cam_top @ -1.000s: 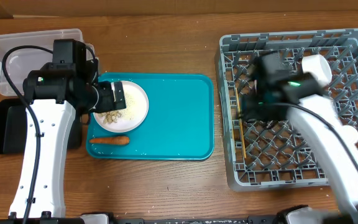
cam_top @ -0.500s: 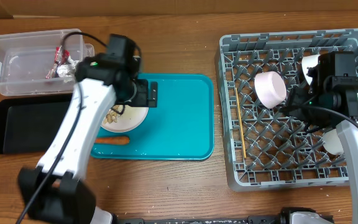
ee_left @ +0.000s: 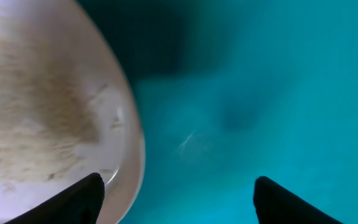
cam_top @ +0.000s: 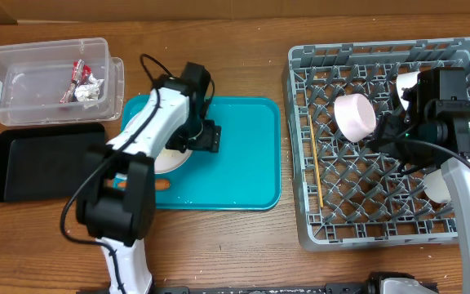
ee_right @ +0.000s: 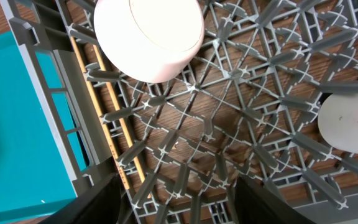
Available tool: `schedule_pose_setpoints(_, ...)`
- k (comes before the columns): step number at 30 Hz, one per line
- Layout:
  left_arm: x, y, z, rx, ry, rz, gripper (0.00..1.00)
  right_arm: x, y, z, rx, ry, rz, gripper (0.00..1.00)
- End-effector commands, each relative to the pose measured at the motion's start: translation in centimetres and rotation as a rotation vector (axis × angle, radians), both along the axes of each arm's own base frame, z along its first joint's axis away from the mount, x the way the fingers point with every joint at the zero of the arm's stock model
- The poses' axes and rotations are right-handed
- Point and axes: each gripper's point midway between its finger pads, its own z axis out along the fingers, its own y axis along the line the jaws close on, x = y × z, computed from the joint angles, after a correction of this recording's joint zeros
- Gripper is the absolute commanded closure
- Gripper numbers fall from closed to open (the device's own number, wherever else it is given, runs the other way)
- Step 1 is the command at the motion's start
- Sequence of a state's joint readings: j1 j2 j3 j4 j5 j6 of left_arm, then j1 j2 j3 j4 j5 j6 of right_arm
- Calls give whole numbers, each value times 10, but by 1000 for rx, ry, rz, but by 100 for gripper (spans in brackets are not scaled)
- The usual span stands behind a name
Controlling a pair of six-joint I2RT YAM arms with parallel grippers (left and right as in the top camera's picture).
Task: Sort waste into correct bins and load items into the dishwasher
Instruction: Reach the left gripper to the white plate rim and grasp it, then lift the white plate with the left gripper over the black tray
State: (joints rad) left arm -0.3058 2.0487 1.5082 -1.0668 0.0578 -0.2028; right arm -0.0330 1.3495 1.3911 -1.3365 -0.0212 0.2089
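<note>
The white plate (cam_top: 172,160) with rice-like scraps (ee_left: 30,112) sits on the teal tray, mostly under my left arm. My left gripper (cam_top: 210,137) is open and empty at the plate's right rim: one finger over the plate (ee_left: 126,143), the other over bare tray (ee_left: 179,199). An orange carrot stick (cam_top: 161,184) lies in front of the plate. The clear tub (cam_top: 23,77) holds the red wrapper (cam_top: 78,71) and the foil ball (cam_top: 89,91). My right gripper (ee_right: 179,199) is open and empty above the grey rack (cam_top: 300,155). The rack holds a white bowl (cam_top: 356,116) on its side and chopsticks (cam_top: 315,163).
The black tray (cam_top: 39,159) lies in front of the clear tub. The teal tray (cam_top: 247,155) spreads right of the plate. A small white cup (cam_top: 409,80) and another white bowl (cam_top: 440,186) show in the rack beside my right arm.
My left gripper has moved right, from over the plate to its right rim above the teal tray. My right arm drew back to the right, uncovering the white bowl in the rack.
</note>
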Motion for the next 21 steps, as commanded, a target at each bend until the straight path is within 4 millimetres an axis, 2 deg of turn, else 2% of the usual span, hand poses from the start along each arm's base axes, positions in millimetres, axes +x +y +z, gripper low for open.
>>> schedule_pose_setpoints(1, -6, -9, -15, 2, 41, -39, 24, 2, -1, 2, 3, -12, -4, 39)
schedule_pose_setpoints(8, -17, -11, -43, 33, 115, -65, 30, 2, -1, 2, 3, -13, -4, 39)
schedule_pose_setpoints(11, -18, 2, -51, 106, 125, -71, 30, 2, -1, 2, 3, -12, -4, 39)
schedule_pose_setpoints(16, -14, 17, -50, 194, 103, -82, 35, 2, -1, 2, 3, -12, -4, 39)
schedule_pose_setpoints(21, -13, 18, -50, 205, 99, -83, 52, 2, -1, 2, 3, -12, -4, 39)
